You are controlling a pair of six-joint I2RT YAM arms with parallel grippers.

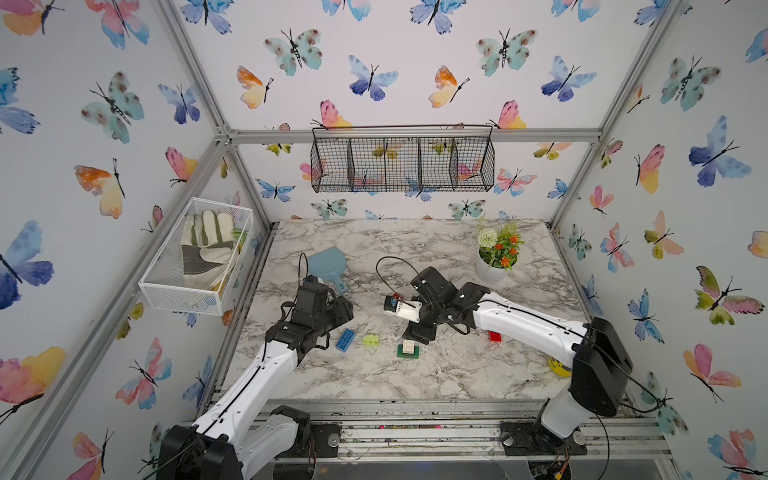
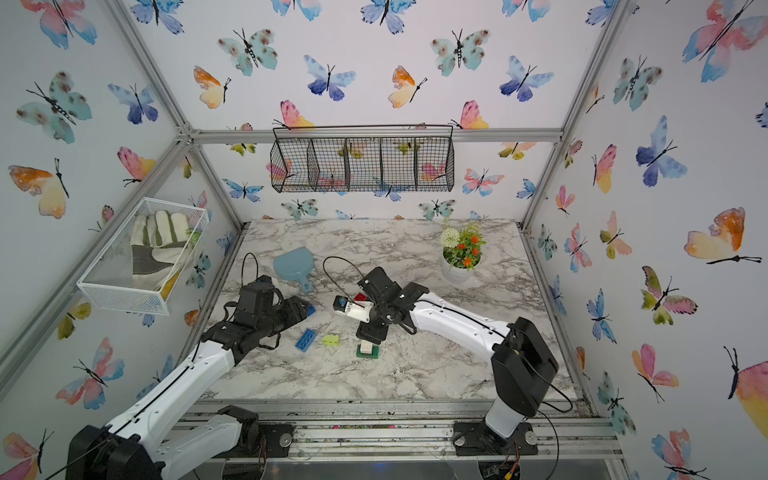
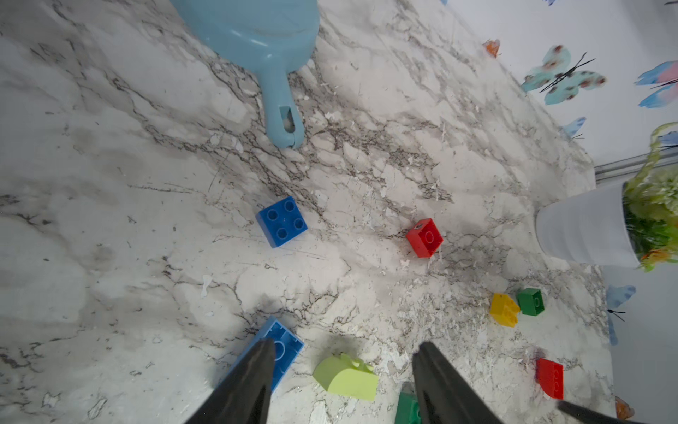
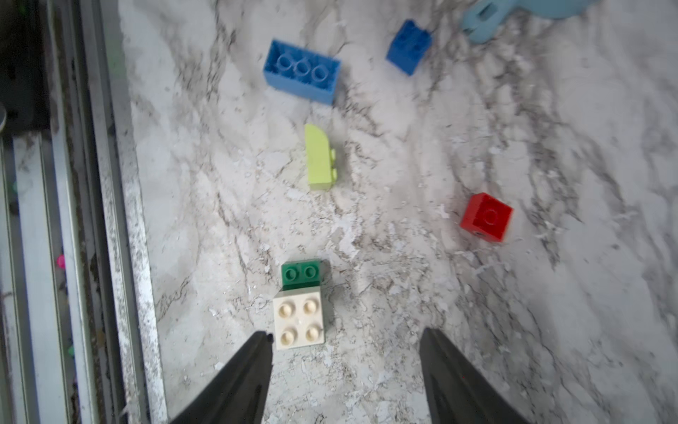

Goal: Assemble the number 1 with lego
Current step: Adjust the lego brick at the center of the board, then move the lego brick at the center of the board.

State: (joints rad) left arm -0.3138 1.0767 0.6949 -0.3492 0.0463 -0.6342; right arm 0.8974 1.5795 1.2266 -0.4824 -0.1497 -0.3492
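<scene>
Parted right jaws hover near white brick [image 4: 299, 319] atop green brick [image 4: 301, 273].

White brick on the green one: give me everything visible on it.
The white brick is a square, glossy plastic piece, slightly cream, with four round studs facing up. It sits upright on the middle of the green brick, leaving green uncovered at both ends. The stack stands on the marble table. The right gripper is open close by, not gripping it.
</scene>
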